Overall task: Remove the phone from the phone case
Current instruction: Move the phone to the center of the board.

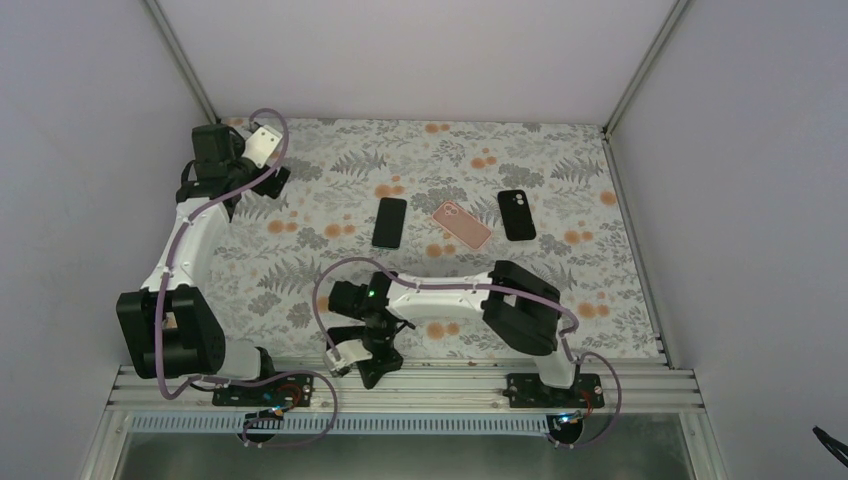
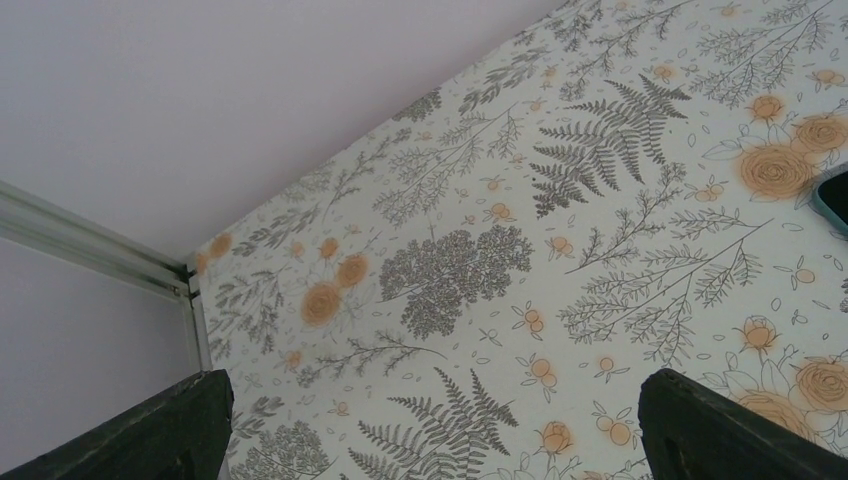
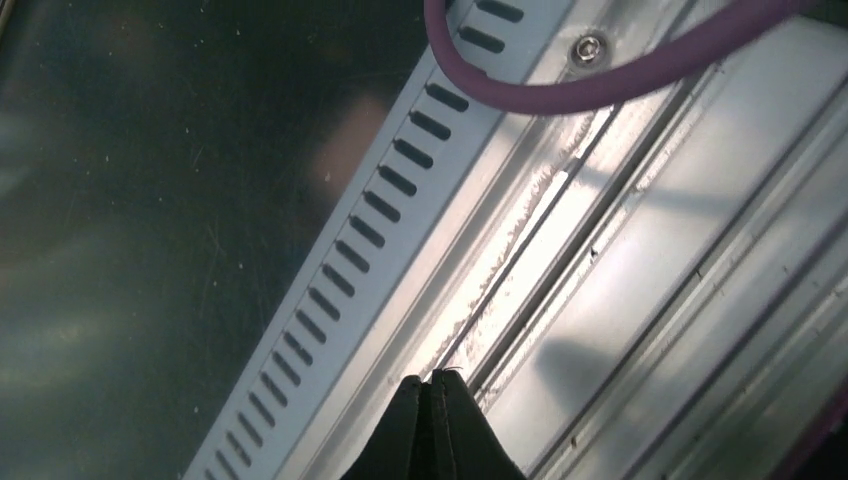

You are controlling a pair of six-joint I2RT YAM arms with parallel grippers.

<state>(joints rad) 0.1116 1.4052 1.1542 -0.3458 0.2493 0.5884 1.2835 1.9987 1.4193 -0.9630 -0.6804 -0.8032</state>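
Observation:
Three flat things lie on the flowered table in the top view. One is a black phone (image 1: 389, 222), screen up. One is a pink phone or case (image 1: 461, 224), back up. One is a black phone or case (image 1: 516, 214), back up with a camera cut-out. I cannot tell which one holds a phone in a case. My left gripper (image 1: 272, 177) is open and empty at the far left back, well away from them. In the left wrist view its fingers (image 2: 190, 425) stand wide apart around the left gripper's middle (image 2: 435, 410). My right gripper (image 1: 368, 376) is shut and empty, pointing down at the front rail.
A dark thing with a teal edge (image 2: 836, 203) shows at the right edge of the left wrist view. The right gripper (image 3: 432, 380) hangs over the slotted aluminium rail (image 3: 420, 220), with a purple cable (image 3: 600, 80) above. White walls enclose the table on three sides.

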